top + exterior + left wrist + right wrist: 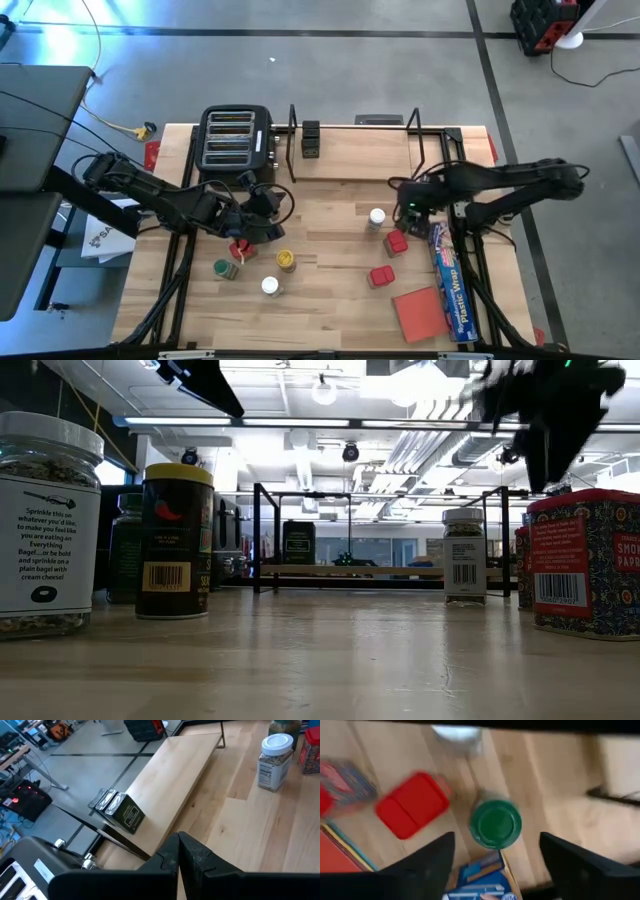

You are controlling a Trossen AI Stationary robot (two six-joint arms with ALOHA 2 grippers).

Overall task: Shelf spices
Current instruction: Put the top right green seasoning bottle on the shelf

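I'm hovering the right gripper [495,852], fingers spread wide, over a green-lidded jar [495,824] beside the blue wrap box [452,282]. The left gripper [178,851] is sitting pinched shut, empty, near the shelf [352,152], where dark tins are standing.

Lab: concrete floor [330,80], exposed ceiling ducts [420,450].

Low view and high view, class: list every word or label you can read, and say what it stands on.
"Everything Bagel", amid small print about sprinkling: white-label jar.
"SMO… PAP…", cut off at the picture's edge: red square tin.
"Plastic Wrap": long blue box.
Yellow-lidded dark jar: a chili picture and a barcode; its words are too small to read.
White-lidded jar: barcode only; the rest is too small to read.
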